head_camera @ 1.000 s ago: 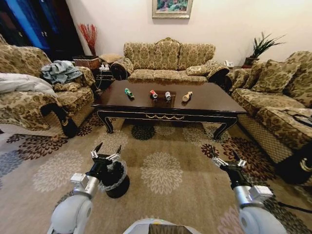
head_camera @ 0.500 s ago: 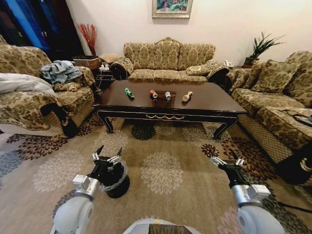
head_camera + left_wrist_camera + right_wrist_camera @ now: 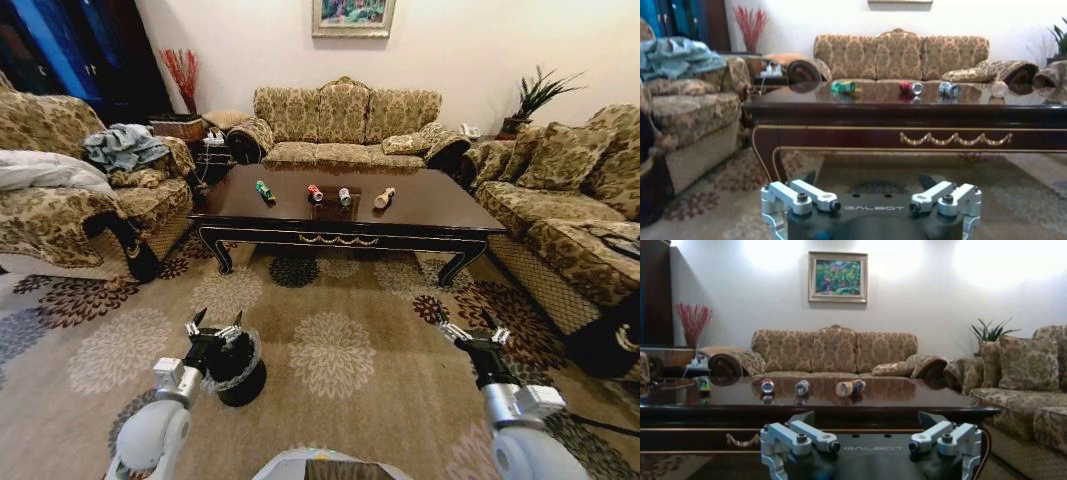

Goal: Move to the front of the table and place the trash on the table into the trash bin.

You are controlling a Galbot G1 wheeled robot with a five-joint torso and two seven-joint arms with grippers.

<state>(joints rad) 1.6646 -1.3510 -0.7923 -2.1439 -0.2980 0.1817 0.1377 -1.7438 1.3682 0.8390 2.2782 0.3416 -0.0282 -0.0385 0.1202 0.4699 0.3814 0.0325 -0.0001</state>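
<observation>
A: Near first. We have the left gripper low at near left, prongs spread wide, nothing in them. The trash bin sits on the carpet right under and just behind those fingers.

B: Right gripper?

A: Near right, over the carpet, also spread wide and empty.

B: Farther out?

A: The table stands well beyond both grippers. On it we count a row, left to right: green bottle, red can, silver-grey can, tan bottle. All lying on their sides, well apart from either gripper's fingers.

B: Behind that?

A: A sofa against the far wall.
</observation>
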